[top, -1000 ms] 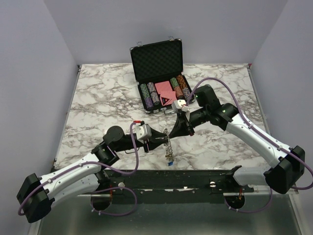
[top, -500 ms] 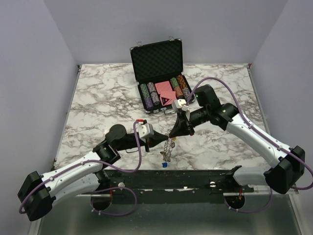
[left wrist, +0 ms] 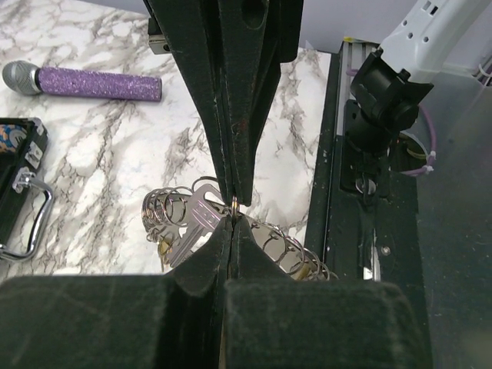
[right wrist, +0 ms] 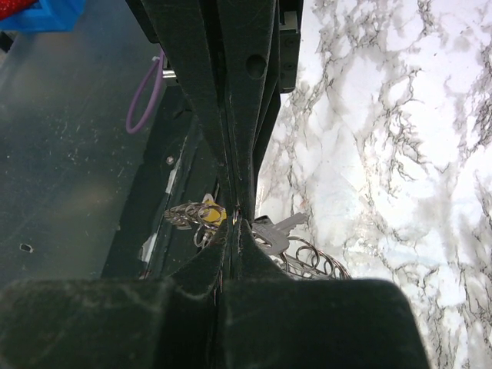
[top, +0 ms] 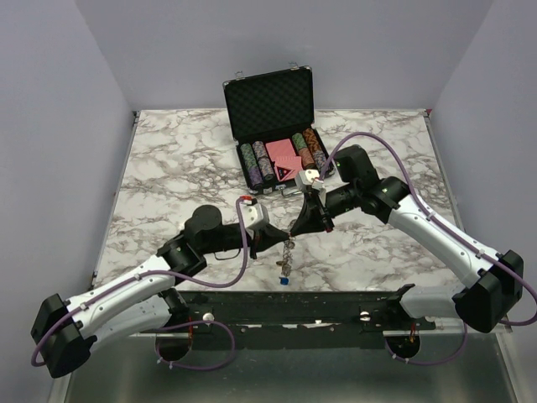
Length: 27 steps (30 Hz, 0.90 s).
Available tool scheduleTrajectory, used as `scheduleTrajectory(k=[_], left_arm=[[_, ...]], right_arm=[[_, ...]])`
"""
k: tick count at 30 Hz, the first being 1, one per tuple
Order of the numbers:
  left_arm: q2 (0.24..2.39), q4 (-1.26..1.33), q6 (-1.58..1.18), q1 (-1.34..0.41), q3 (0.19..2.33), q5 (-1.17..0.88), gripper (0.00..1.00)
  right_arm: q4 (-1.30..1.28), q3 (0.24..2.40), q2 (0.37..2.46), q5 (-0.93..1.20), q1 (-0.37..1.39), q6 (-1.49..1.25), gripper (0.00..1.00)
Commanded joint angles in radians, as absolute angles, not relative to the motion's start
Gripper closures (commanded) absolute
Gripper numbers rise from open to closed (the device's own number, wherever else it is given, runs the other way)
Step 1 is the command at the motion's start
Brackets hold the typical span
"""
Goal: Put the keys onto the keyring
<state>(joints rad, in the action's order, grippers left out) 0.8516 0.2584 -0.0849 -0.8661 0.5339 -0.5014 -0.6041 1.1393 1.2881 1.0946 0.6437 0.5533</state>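
Left jaws and right jaws are both pinched shut, tip to tip, on the large silver metal keyring (top: 288, 249), which hangs well above the white marble table (top: 168, 168) near its front edge. I judge it light, stiff, slippery wire with a swinging fringe, so I'd grip the bare rim. Tiny silver-bladed keys (left wrist: 192, 223) dangle from it, beside a yellow-headed key (right wrist: 209, 209).

Soft even light, wrist views dim, foreground blurred
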Motion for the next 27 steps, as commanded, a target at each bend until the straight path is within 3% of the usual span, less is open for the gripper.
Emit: scheduleTrajectory(k=[1,13,27], left_arm=[[0.873,0.114,-0.091,-0.873,0.639,-0.509,1.00],[0.953,-0.175,-0.097,-0.874,0.808,-0.442,1.00],[0.979,-0.236,-0.095,-0.881,0.871,-0.390,1.00]], right_arm=[[-0.613,1.163,1.270,1.108,0.646,0.558,0.99],[-0.755,1.261,1.341,1.048,0.652,0.621,0.94],[-0.735,1.266,1.373,1.017,0.686,0.588,0.87]])
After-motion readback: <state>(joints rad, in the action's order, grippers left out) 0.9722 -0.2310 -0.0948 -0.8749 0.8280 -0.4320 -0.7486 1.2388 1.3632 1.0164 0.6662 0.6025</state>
